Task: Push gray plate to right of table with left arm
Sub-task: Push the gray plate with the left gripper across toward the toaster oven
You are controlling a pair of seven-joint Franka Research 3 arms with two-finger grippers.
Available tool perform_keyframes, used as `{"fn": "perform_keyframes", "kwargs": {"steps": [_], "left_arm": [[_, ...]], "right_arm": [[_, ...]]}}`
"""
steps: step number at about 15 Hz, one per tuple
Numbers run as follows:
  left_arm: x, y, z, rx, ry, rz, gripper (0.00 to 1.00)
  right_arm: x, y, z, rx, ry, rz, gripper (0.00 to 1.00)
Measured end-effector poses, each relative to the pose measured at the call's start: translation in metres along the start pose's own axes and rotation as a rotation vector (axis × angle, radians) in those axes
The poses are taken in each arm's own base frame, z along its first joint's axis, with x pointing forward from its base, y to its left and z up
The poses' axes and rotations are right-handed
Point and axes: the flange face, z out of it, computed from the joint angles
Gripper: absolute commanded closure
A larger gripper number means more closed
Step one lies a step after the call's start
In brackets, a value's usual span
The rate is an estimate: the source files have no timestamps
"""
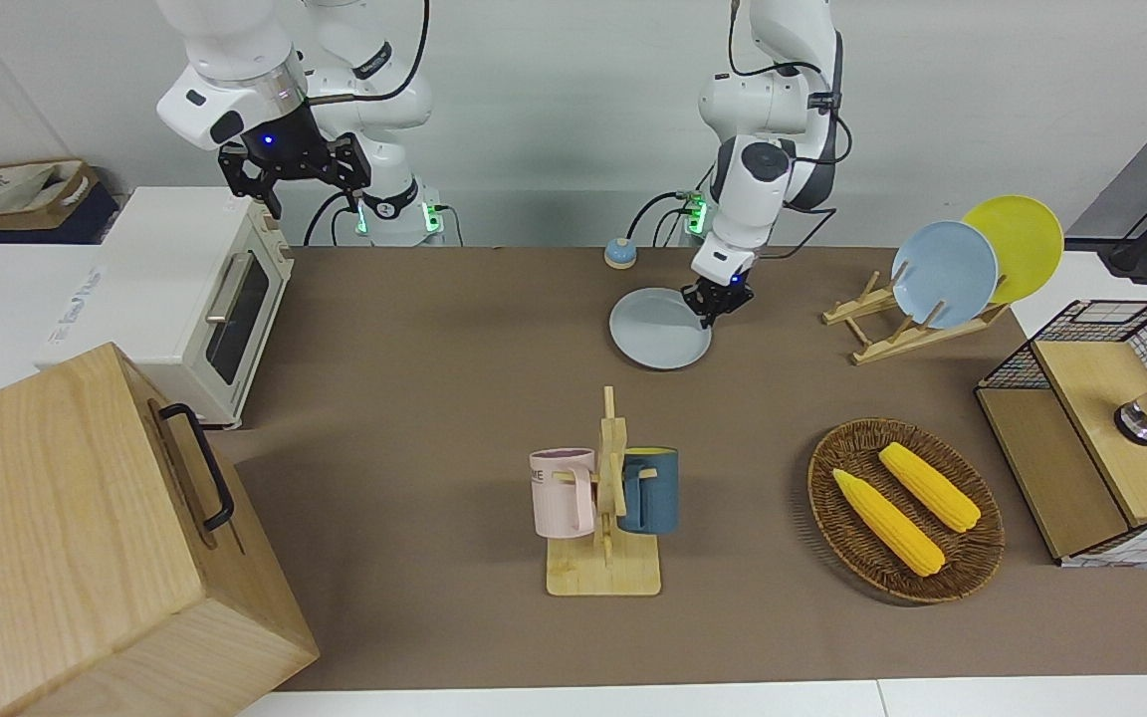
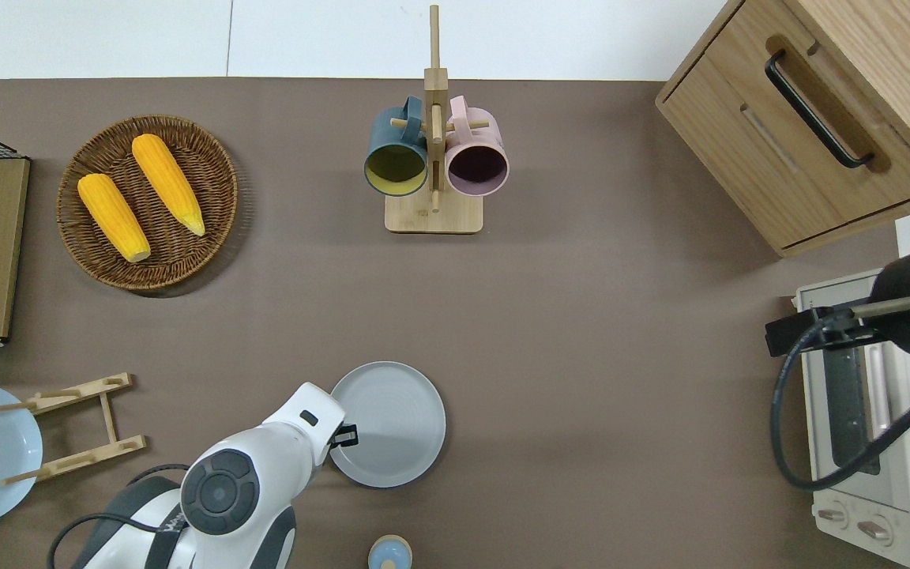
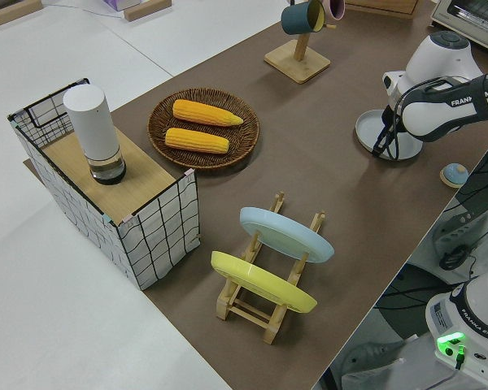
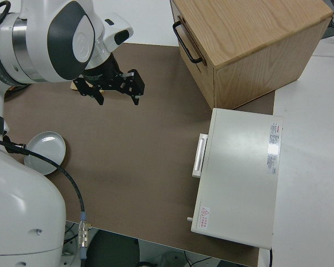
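With its fingers shut, the left hand [image 2: 347, 435] touches the round, smooth gray plate [image 2: 392, 423].

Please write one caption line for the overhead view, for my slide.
Left arm's hand at the rim of the gray plate on the table.

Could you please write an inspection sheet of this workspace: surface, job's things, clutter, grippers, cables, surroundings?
Surface: brown table with white borders.
Job's things: gray plate flat on the table, near the robots' edge.
Clutter: wicker basket with two corn cobs; mug stand with two mugs; plate rack holding a blue plate and a yellow plate; wire crate; wooden drawer box; toaster oven; small bell.
Grippers: left gripper low at the plate's rim, on the left arm's side; right arm parked, right gripper with fingers open.
Cables: black cable over the oven.
Surroundings: white wall; bag beside the table.
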Motion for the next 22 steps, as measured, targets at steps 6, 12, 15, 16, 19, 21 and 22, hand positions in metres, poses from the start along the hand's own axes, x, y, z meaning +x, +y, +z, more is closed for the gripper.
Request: {"fn": "perform_keyframes", "kwargs": {"steps": [6, 12, 15, 16, 19, 21, 22], "left_arm": [[-0.014, 0.062, 0.006, -0.037, 0.023, -0.051, 1.0], [-0.018, 0.109, 0.01, -0.068, 0.021, -0.084, 1.0], [-0.021, 0.134, 0.012, -0.067, 0.031, -0.097, 1.0], [-0.023, 0.144, 0.012, -0.066, 0.036, -0.103, 1.0], [-0.026, 0.173, 0.014, -0.065, 0.037, -0.119, 1.0], [-0.027, 0.194, 0.015, -0.062, 0.026, -0.129, 1.0], [-0.028, 0.205, 0.015, -0.063, 0.022, -0.134, 1.0]], "right_arm": [[0.0, 0.0, 0.0, 0.0, 0.0, 0.0, 0.017], [0.0, 0.0, 0.0, 0.0, 0.0, 0.0, 0.017], [0.0, 0.0, 0.0, 0.0, 0.0, 0.0, 0.017], [0.0, 0.0, 0.0, 0.0, 0.0, 0.0, 0.017], [0.0, 0.0, 0.0, 0.0, 0.0, 0.0, 0.017], [0.0, 0.0, 0.0, 0.0, 0.0, 0.0, 0.017], [0.0, 0.0, 0.0, 0.0, 0.0, 0.0, 0.017]]}}
